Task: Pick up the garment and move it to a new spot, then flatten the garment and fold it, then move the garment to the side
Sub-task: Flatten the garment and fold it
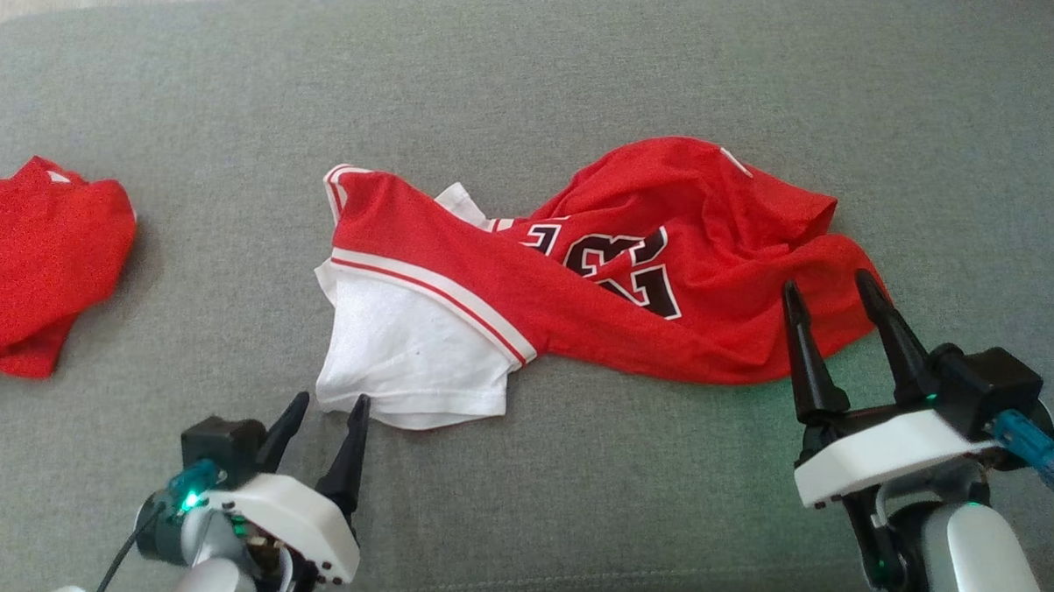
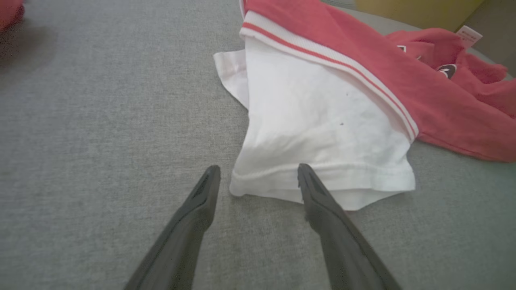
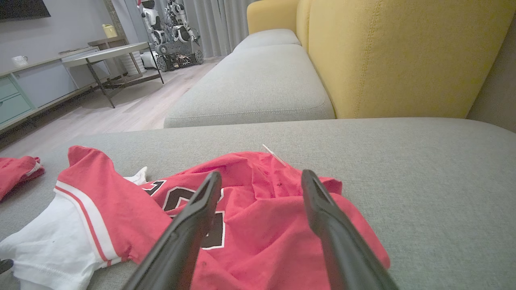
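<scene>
**Position.** The garment (image 1: 598, 272), a red jersey with a white sleeve (image 1: 402, 362) and a black printed numeral (image 1: 620, 264), lay crumpled and twisted across the middle of the grey cushion (image 1: 535, 77), not flattened.

**End effectors.** The left gripper (image 1: 330, 400) stood with its fingers spread and nothing between them, at the near left corner of the sleeve. In the left wrist view one fingertip overlapped the sleeve hem; contact could not be determined. The right gripper (image 1: 827, 282) was likewise spread and empty, poised at the red hem on the garment's right end.

**Handling, as judged.** The fabric appeared thin, light and limp, and not fragile. It would likely drape, bunch and slide layer over layer. A shallow pinch might take only the top layer of the sleeve. Suitable holds were the stitched sleeve hem at left and the red hem at right, so the cloth could be lifted taut between both arms.

**Views compared.** The head view gave the full outline and a second red garment (image 1: 37, 253) well apart to the left. The left wrist view resolved the hem stitching, small dark specks on the sleeve and a label (image 2: 469, 35) at the far end. The right wrist view showed how high the folds stood, and a yellow backrest (image 3: 403, 56) beyond the cushion.
</scene>
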### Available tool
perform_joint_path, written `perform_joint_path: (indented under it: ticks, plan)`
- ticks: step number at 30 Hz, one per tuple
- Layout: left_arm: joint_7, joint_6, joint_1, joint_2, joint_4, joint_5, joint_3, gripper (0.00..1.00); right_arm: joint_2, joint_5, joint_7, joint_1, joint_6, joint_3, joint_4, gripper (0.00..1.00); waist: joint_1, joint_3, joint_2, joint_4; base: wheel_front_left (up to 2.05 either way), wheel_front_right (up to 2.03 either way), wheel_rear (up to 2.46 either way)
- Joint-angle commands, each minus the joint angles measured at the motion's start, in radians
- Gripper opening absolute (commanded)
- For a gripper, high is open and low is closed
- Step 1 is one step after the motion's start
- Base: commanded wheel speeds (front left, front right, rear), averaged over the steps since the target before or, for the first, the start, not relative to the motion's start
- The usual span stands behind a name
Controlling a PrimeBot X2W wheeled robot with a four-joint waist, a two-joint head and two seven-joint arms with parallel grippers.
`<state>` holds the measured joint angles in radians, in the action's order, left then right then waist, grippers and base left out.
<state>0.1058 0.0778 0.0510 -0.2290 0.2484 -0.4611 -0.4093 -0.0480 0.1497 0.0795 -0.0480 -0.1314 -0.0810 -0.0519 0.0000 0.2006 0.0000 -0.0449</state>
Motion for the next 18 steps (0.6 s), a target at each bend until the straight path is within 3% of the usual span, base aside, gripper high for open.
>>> perform_joint_path:
  ticks: [1, 2, 3, 4, 6, 12, 18]
  plan:
    - [0.014, -0.008, 0.048, -0.005, -0.011, -0.009, 0.03, 1.0, -0.002, 0.007, -0.004, -0.021, 0.001, -0.02, -0.03, 1.0, 0.0, 0.001, 0.0, 0.0, 0.0, 0.0, 0.0]
    - [0.017, -0.013, 0.051, -0.004, -0.003, -0.013, 0.03, 1.0, -0.002, 0.008, -0.004, -0.021, 0.001, -0.02, -0.029, 1.0, 0.0, 0.001, 0.0, 0.0, 0.0, 0.0, 0.0]
    - [0.02, -0.016, 0.054, -0.003, 0.004, -0.014, 0.029, 0.85, -0.002, 0.009, -0.004, -0.022, 0.001, -0.019, -0.028, 1.0, 0.0, 0.001, 0.0, 0.0, 0.0, 0.0, 0.0]
    - [0.022, -0.019, 0.057, -0.003, 0.01, -0.016, 0.028, 0.49, -0.002, 0.009, -0.003, -0.022, 0.001, -0.018, -0.026, 1.0, 0.0, 0.002, 0.0, 0.0, 0.0, 0.0, 0.0]
    - [0.027, -0.027, 0.062, -0.002, 0.02, -0.021, 0.027, 0.0, -0.002, 0.011, -0.002, -0.022, 0.001, -0.014, -0.023, 1.0, 0.0, 0.002, 0.0, 0.001, 0.0, 0.0, 0.0]
    - [0.039, -0.033, 0.074, -0.005, 0.042, -0.023, 0.024, 0.0, -0.002, 0.02, -0.001, -0.025, 0.001, 0.008, -0.001, 1.0, 0.0, 0.003, 0.0, 0.004, 0.0, 0.0, 0.0]
    - [0.051, -0.026, 0.083, -0.006, 0.043, -0.018, 0.023, 0.0, -0.004, -0.011, 0.017, -0.041, 0.001, 0.095, 0.088, 1.0, 0.0, 0.011, 0.0, 0.007, 0.0, 0.0, 0.0]
